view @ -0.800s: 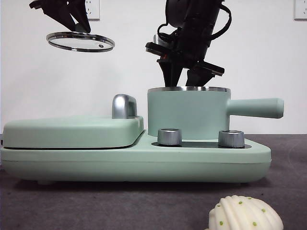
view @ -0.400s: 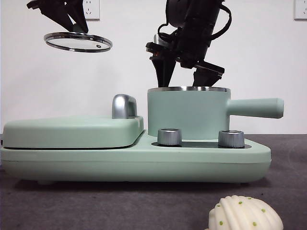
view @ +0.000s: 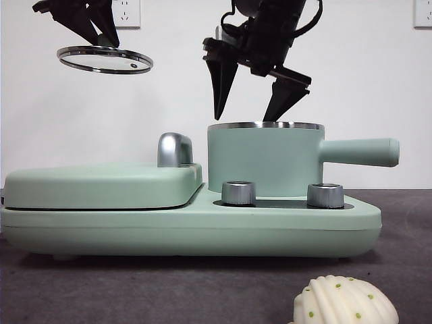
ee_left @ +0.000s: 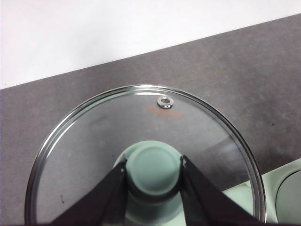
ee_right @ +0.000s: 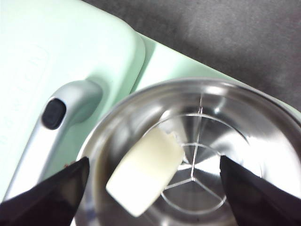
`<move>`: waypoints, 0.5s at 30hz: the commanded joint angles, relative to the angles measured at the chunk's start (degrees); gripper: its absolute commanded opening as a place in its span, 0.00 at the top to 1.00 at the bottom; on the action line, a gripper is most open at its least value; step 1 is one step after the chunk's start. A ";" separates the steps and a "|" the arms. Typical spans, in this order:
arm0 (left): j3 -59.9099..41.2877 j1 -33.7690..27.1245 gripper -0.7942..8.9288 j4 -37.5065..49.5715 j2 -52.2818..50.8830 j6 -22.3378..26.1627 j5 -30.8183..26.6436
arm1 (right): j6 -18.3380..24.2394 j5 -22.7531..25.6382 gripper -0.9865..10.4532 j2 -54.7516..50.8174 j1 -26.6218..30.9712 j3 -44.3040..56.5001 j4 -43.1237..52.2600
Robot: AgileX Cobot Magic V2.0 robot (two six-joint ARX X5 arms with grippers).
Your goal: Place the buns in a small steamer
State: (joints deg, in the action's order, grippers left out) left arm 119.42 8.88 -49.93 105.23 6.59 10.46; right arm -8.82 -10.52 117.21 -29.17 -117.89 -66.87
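1. Compared with one second ago, the right gripper [view: 251, 101] has risen out of the small steamer [view: 263, 162] and now hangs just above its chrome rim, jaws spread wide and empty.
2. The smooth bun [ee_right: 145, 172] lies inside the pot, leaning against the steel wall, its long axis tilted from the wall toward the middle of the floor.
3. The ribbed bun [view: 345, 302] sits on the dark table in front of the appliance, dome up.
4. It looks light and perhaps a little slippery; I would pinch it across the ribbed sides, low on the dome.
5. The left gripper [ee_left: 153, 181] is clamped on the green knob of the glass lid [view: 104, 59], holding it high above the griddle lid [view: 101, 183]
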 commanded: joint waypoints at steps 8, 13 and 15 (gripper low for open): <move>2.14 0.07 0.91 1.62 -0.04 -0.20 0.28 | 0.55 0.35 0.53 -2.60 -0.26 -5.66 -7.45; 2.14 0.07 0.91 1.62 -0.04 -0.20 0.31 | 0.98 5.73 0.53 -7.52 -0.87 -4.68 -14.56; 2.12 0.07 0.91 1.53 -0.04 -0.20 0.31 | 0.94 6.47 0.53 -10.43 -1.38 -2.99 -14.56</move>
State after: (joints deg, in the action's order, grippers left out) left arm 119.42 8.88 -49.95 105.23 6.57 10.48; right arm -8.71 -4.27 107.20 -29.63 -120.44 -76.93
